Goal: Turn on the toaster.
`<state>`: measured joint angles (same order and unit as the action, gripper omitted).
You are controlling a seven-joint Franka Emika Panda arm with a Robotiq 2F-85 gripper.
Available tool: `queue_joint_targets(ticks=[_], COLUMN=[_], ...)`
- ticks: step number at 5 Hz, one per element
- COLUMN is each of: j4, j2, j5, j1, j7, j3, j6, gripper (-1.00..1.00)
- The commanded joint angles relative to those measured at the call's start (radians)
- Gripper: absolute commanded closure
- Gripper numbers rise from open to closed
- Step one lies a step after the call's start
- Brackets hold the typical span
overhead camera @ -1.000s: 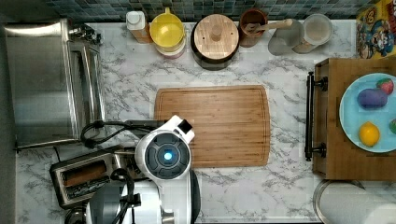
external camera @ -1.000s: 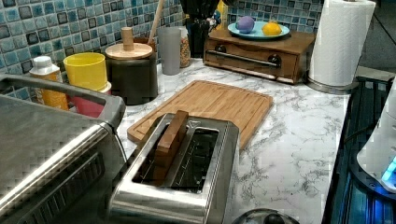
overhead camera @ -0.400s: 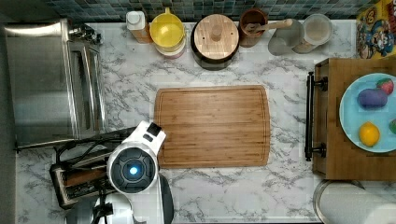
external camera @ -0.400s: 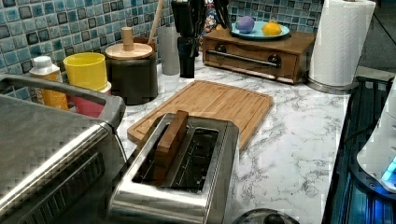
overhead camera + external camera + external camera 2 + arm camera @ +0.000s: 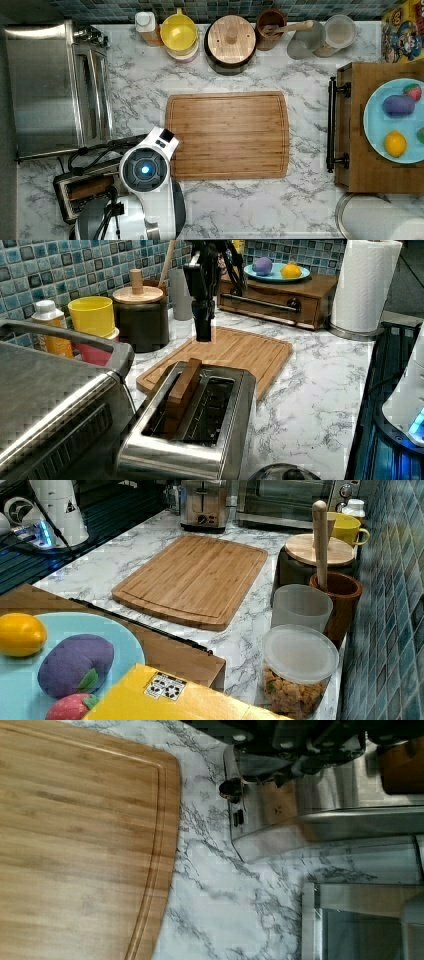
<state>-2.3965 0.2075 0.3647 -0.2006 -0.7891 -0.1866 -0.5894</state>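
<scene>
The toaster (image 5: 200, 440) is a small brushed-steel box at the counter's front in the left view, with a brown bread slice (image 5: 182, 387) standing up out of one slot. It also lies at the top view's lower left (image 5: 82, 192), partly under my arm. The right view shows the toaster's (image 5: 204, 505) end face with its lever (image 5: 202, 489) and knobs. My gripper (image 5: 202, 335) points straight down, hanging just past that end, above the near corner of the cutting board (image 5: 235, 352) and apart from the toaster. In the wrist view, the steel toaster (image 5: 300, 820) sits at the upper right.
A large steel toaster oven (image 5: 55, 87) stands beside the toaster. Canisters, a yellow cup (image 5: 177, 32) and a utensil jar line the tiled back wall. A wooden drawer box holds a plate of toy fruit (image 5: 395, 120). A paper towel roll (image 5: 367, 285) stands beyond the board.
My arm swung toward the top view's left, from the board's edge to beside the toaster. In the left view the gripper sank lower.
</scene>
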Motion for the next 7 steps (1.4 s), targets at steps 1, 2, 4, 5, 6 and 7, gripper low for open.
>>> queue_joint_targets(ticks=[1,2,4,5,6,7], j4=[-0.047,-0.05,-0.048,-0.042,-0.031,-0.053], j2=[-0.011,-0.018,-0.068,-0.099,-0.154,-0.197], j5=[0.138,0.155,0.114,0.103,0.077,0.089], j1=[-0.018,-0.012,0.003,0.018,0.02,0.012], j7=[-0.127,-0.147,-0.091,-0.069,-0.037,-0.015], j3=[0.027,0.021,0.004,0.003,0.002,-0.003], j6=[-0.009,-0.007,-0.053,-0.063,-0.055,-0.076], gripper=[1.0,1.0,1.0,1.0,1.0,1.0])
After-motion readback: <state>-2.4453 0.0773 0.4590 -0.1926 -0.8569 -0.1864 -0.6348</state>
